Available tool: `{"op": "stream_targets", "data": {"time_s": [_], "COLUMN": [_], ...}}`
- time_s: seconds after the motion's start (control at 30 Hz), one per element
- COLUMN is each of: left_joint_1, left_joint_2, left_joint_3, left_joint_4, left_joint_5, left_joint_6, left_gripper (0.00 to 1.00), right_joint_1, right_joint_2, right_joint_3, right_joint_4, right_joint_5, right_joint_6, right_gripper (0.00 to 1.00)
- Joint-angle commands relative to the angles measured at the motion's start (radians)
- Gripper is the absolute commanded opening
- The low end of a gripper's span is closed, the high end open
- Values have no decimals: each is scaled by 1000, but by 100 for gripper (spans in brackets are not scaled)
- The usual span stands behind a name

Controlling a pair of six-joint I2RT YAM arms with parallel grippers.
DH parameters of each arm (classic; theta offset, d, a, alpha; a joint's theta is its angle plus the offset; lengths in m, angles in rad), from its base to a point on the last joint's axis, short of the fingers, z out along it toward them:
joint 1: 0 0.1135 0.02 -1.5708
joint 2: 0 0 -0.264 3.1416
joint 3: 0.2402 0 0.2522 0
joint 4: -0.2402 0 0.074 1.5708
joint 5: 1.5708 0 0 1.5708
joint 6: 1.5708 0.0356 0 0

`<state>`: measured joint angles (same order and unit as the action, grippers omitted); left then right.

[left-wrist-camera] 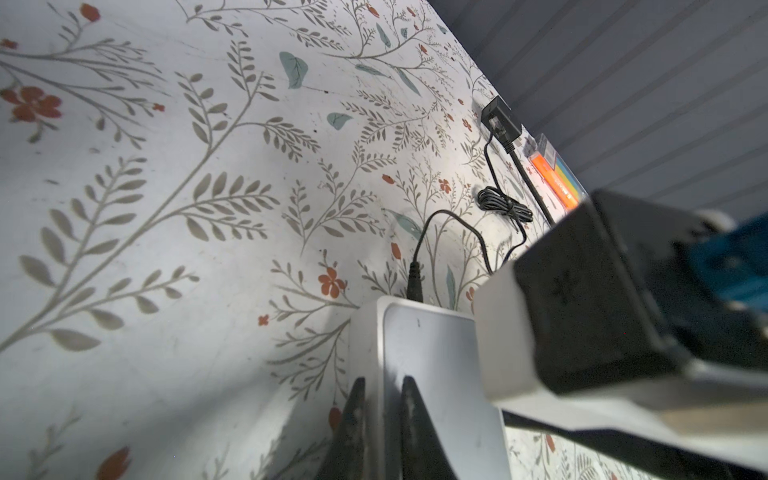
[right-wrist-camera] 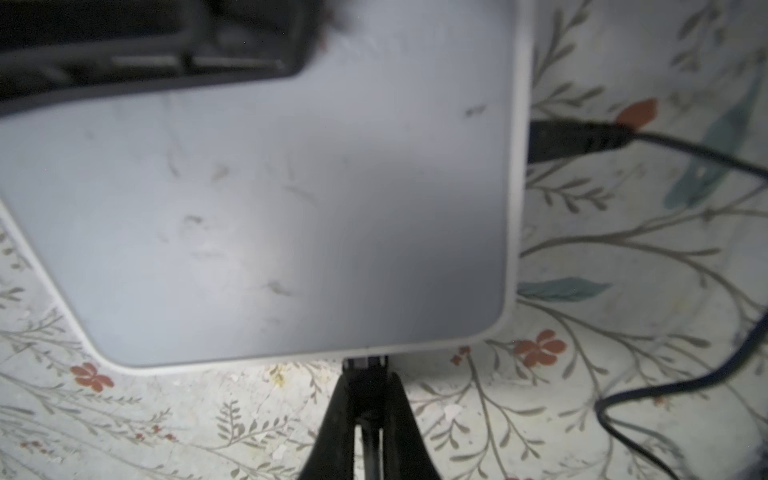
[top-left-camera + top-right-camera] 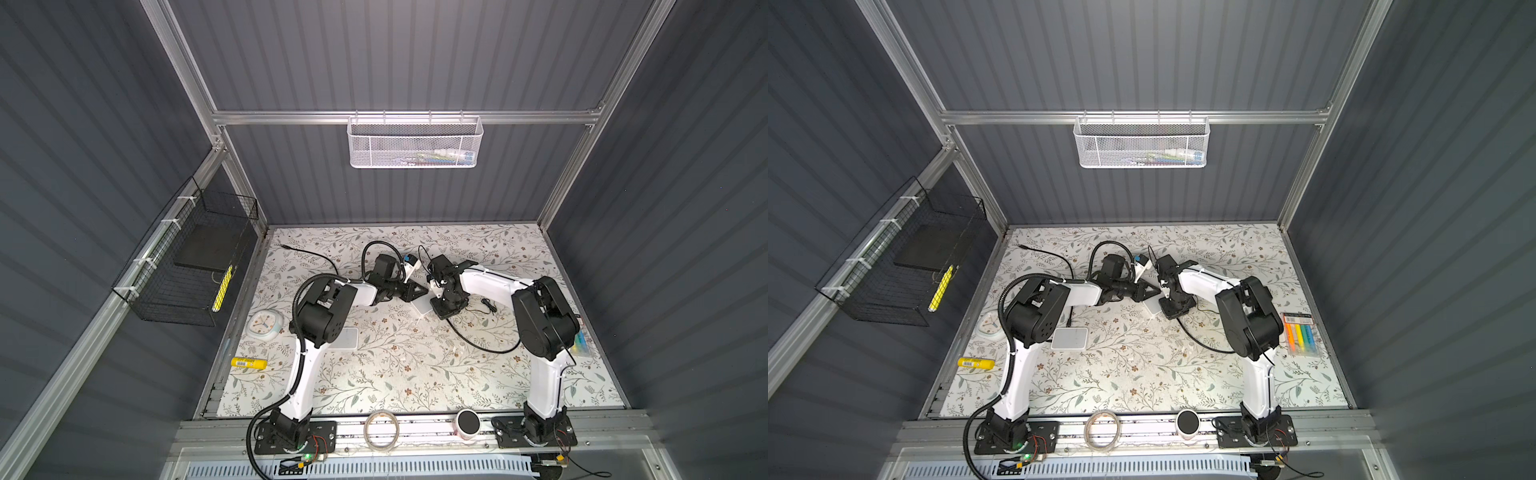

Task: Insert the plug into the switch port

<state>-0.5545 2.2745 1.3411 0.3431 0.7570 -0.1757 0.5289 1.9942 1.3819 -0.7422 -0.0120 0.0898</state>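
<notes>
The switch [image 3: 419, 308] [image 3: 1152, 308] is a flat white box on the floral table, between the two grippers. My left gripper [image 1: 382, 399] [image 3: 409, 291] is shut on the side wall of the switch [image 1: 436, 365], one finger on each side of it. My right gripper [image 2: 365, 388] [image 3: 445, 308] is shut on the black plug [image 2: 365, 372], with the cable running back between its fingers. The plug's tip sits at the near edge of the switch [image 2: 291, 187]; the port itself is hidden. A black power connector [image 2: 573, 139] [image 1: 415, 282] is seated in an adjoining side.
A second white box [image 3: 1069, 337] lies under the left arm. Black cable [image 3: 482, 340] loops by the right arm. A marker pack [image 3: 1301, 336] lies at the right edge, and a clock [image 3: 266, 324] and yellow tube [image 3: 248, 363] at the left. A black adapter [image 1: 498, 120] lies by the wall.
</notes>
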Motion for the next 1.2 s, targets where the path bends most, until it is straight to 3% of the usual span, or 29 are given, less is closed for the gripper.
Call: {"op": "stream_targets", "data": {"time_s": [0.0, 0.7, 1.17], "left_joint_1": [-170, -214, -217], "left_joint_2": [111, 152, 166], "left_joint_3": [-110, -86, -75], "left_joint_4": [-433, -507, -521], "left_joint_5": [323, 328, 343], "left_joint_6": [33, 87, 96], "left_gripper": [16, 14, 14], "right_joint_1": [-6, -17, -19], "right_joint_2": [4, 58, 79], "right_joint_3": [87, 208, 291], "right_joint_4": [655, 634, 638], "right_joint_5": [-4, -117, -71], "right_joint_6": [12, -140, -152], "right_gripper": [0, 0, 0]}}
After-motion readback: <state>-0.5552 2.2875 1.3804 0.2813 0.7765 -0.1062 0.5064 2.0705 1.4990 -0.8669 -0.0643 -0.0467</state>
